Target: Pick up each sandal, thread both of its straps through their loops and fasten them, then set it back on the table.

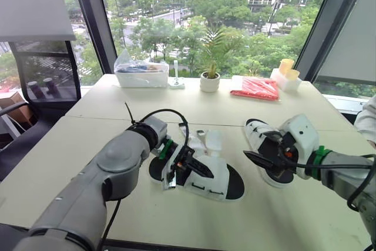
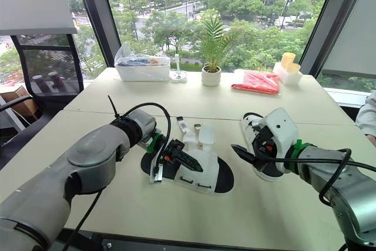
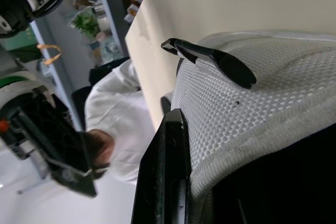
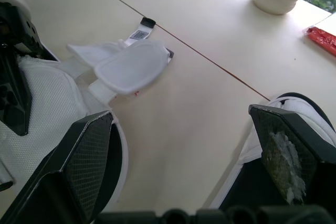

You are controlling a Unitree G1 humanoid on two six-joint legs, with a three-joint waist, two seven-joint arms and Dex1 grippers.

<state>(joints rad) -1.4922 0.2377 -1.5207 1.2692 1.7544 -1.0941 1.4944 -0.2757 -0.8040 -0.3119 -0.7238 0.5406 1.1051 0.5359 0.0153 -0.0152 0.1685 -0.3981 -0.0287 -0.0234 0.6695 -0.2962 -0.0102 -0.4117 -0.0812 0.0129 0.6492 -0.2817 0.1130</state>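
Note:
A white mesh sandal with a black sole (image 1: pixel 214 177) lies mid-table, its straps (image 1: pixel 207 140) undone and spread flat on the table behind it. My left gripper (image 1: pixel 191 166) is shut on this sandal's mesh upper (image 3: pixel 262 108), one finger (image 3: pixel 215 61) on the outside and the other (image 3: pixel 168 171) at the fabric's edge. A second white sandal (image 1: pixel 261 136) lies to the right. My right gripper (image 1: pixel 267 154) hovers open just above it. In the right wrist view the bare table lies between its two fingers (image 4: pixel 84 161), and the loose straps (image 4: pixel 128 64) lie beyond them.
Along the window side stand a clear plastic box (image 1: pixel 141 74), a small potted plant (image 1: pixel 210 80), a red packet (image 1: pixel 255 87) and yellow cups (image 1: pixel 286 69). An office chair (image 1: pixel 44 77) is at the left. A person's white sleeve (image 1: pixel 367 119) shows at the right edge.

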